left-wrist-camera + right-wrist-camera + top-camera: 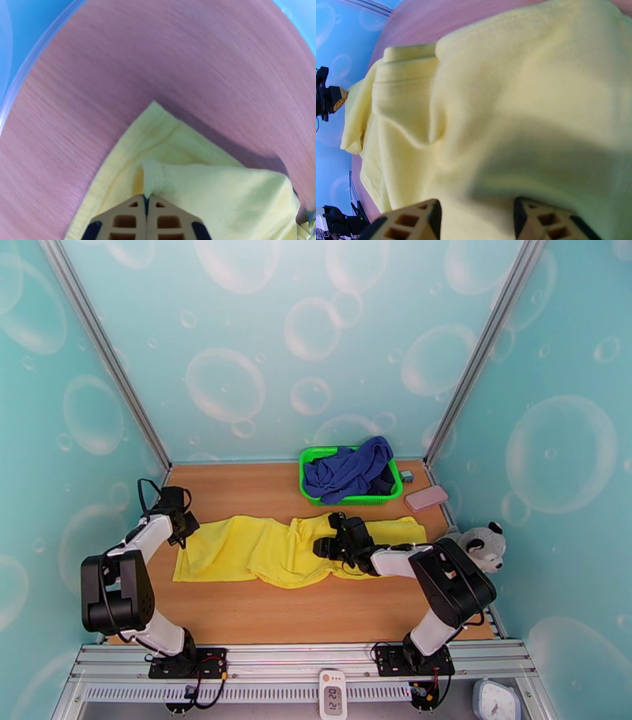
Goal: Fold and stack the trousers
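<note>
Starting the first fold, by the look of it, the left claw [146,196] is pinched shut on the hem at the 9 o'clock end of the trousers [261,548]. They lie stretched from 9 to 3 o'clock across the worktop [261,611]. The right claw [476,205] stands half open astride the cloth just 3 o'clock of centre, so it probably needs to close before any lift.

Bright yellow soft cloth trousers [253,549], matt and faintly fuzzy, smooth matt wood-grain bench [316,611], glossy green plastic lattice basket [305,473] at one o'clock, crumpled dark blue matt cloth [351,469] inside, left claw [146,199] of matt tan moulded plastic
</note>
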You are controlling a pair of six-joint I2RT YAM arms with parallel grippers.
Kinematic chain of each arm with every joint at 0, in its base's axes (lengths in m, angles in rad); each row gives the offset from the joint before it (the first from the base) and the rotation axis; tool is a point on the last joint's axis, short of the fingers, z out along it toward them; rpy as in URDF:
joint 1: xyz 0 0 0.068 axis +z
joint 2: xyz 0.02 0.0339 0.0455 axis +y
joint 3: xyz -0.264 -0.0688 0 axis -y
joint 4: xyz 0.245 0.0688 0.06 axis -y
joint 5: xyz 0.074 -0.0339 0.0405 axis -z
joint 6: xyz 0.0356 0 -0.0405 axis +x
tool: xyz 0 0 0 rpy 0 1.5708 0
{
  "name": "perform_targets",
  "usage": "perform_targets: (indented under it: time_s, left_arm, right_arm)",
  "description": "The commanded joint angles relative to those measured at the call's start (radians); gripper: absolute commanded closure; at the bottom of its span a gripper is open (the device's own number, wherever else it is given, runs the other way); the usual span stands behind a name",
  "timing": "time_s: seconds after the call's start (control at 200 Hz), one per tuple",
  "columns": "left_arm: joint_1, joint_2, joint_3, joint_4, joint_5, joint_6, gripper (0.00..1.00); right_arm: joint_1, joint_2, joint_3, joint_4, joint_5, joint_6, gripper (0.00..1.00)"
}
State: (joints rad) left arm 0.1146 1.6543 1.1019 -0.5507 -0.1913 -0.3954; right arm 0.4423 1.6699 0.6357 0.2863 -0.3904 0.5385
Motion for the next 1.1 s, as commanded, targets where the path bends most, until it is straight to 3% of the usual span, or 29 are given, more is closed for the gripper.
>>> perform_targets:
  time_s: [0.0, 0.17, 0.25, 0.325, 0.455, 0.53, 0.55, 0.575, 0.59, 0.69, 0.775, 1.025, 1.095]
  left_arm:
    - [-0.013, 0.044, 0.043, -0.029, -0.058, 0.04, 1.0]
    - [-0.032, 0.073, 0.042, -0.012, -0.008, 0.042, 1.0]
    - [-0.034, 0.071, 0.025, -0.003, 0.12, 0.058, 1.0]
    - [-0.033, 0.063, -0.005, 0.013, 0.265, 0.068, 0.92]
    - [-0.039, 0.03, -0.059, 0.031, 0.499, 0.049, 0.96]
    - [-0.047, -0.001, -0.082, 0.008, 0.474, 0.003, 0.89]
    - [-0.051, -0.009, -0.086, 0.001, 0.451, -0.005, 0.82]
    - [-0.054, -0.022, -0.092, -0.008, 0.413, -0.012, 0.66]
    - [-0.056, -0.029, -0.095, -0.013, 0.384, -0.02, 0.62]
    - [-0.066, -0.107, -0.131, -0.021, 0.18, -0.047, 0.59]
    - [-0.065, -0.213, -0.191, 0.006, 0.081, -0.069, 0.54]
    - [-0.074, -0.374, -0.39, -0.058, 0.24, -0.154, 0.51]
    - [-0.15, -0.404, -0.395, -0.066, 0.196, -0.185, 0.33]
  right_arm:
    - [-0.003, 0.007, -0.049, -0.143, 0.042, 0.007, 0.47]
    - [-0.001, 0.006, -0.054, -0.145, 0.043, 0.01, 0.47]
    - [0.0, 0.004, -0.051, -0.146, 0.044, 0.01, 0.47]
    - [0.002, 0.009, -0.046, -0.145, 0.043, 0.009, 0.47]
    - [0.007, 0.029, -0.029, -0.145, 0.036, 0.006, 0.46]
    - [0.012, 0.041, -0.019, -0.145, 0.031, 0.004, 0.47]
    - [0.013, 0.044, -0.018, -0.143, 0.031, 0.005, 0.46]
    - [0.015, 0.046, -0.017, -0.141, 0.03, 0.005, 0.46]
    - [0.017, 0.047, -0.016, -0.14, 0.03, 0.006, 0.46]
    - [0.025, 0.06, -0.007, -0.136, 0.024, 0.006, 0.47]
    - [0.031, 0.069, 0.001, -0.138, 0.022, 0.004, 0.46]
    - [0.039, 0.087, 0.015, -0.133, 0.018, 0.007, 0.46]
    - [0.044, 0.101, 0.029, -0.134, 0.012, 0.002, 0.46]
